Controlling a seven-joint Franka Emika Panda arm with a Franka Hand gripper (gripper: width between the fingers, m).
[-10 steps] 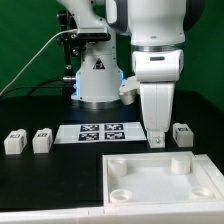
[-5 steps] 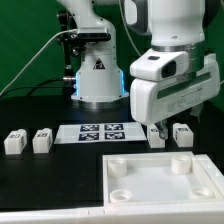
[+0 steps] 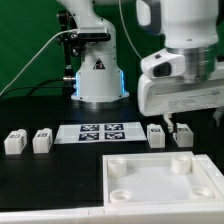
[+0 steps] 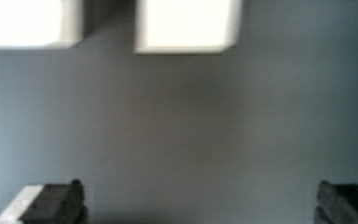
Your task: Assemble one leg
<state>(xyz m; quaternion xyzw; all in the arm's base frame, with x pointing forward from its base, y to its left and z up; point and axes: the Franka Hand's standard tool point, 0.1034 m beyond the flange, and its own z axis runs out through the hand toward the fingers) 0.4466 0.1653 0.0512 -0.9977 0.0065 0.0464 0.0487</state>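
Four small white legs with marker tags stand on the black table. Two are at the exterior view's left (image 3: 14, 142) (image 3: 41, 140), two at the right (image 3: 155, 135) (image 3: 182, 134). My gripper (image 3: 168, 120) hangs above and behind the outer leg of the right pair, touching neither. In the wrist view the gripper (image 4: 201, 205) is open and empty, its dark fingertips (image 4: 51, 203) far apart over bare table. Two white legs (image 4: 25, 22) (image 4: 188, 25) show at the frame edge away from the fingertips.
The marker board (image 3: 100, 130) lies between the two pairs of legs. A large flat white square panel (image 3: 160, 180) with round corner sockets lies at the front. The robot base (image 3: 97, 75) stands behind the marker board.
My gripper has moved away from the right inner leg, turned, and swung toward the exterior view's right. The leg stays standing on the table.
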